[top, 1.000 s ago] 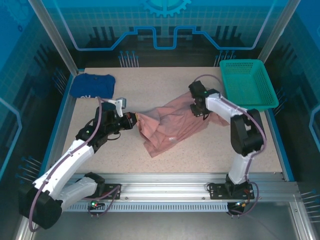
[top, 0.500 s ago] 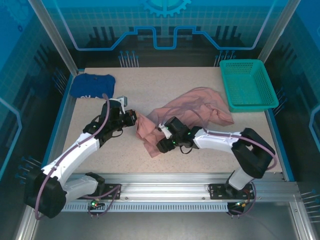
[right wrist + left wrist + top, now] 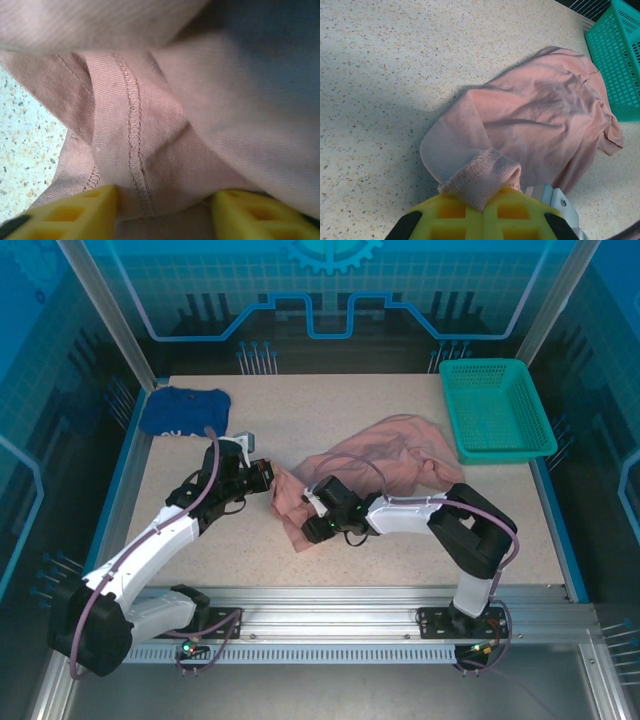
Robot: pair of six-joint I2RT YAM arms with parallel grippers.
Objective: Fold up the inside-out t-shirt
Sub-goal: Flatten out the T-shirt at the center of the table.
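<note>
My left gripper is clamped tight on a bunched bit of ribbed hem of the inside-out t-shirt, with cloth puckered between the yellow fingers. The pinch looks thin. If I pull sideways or lift fast, that edge could slide out and I lose my anchor corner.

My right gripper has its jaws apart, low on the shirt, with a stitched seam lying flat between the pads. It holds nothing yet. Several layers are stacked under it, so closing here may catch two or three plies rather than one edge. A pull would then drag the whole lump instead of spreading it. It might also close on the seam alone, which gives a weak bite.

From above, my two grippers sit near each other at the shirt's near-left end, the left just beside the right. My arms could bump each other, and there's little cloth between them to tension.

The shirt lies crumpled mid-table, not flat and nothing folded. Its far-right bulge sits near the green basket, but I cannot tell if they touch. A hard tug leftward could twist the shirt more.

The dark blue garment is well apart at the far left, so there's low risk there.
</note>
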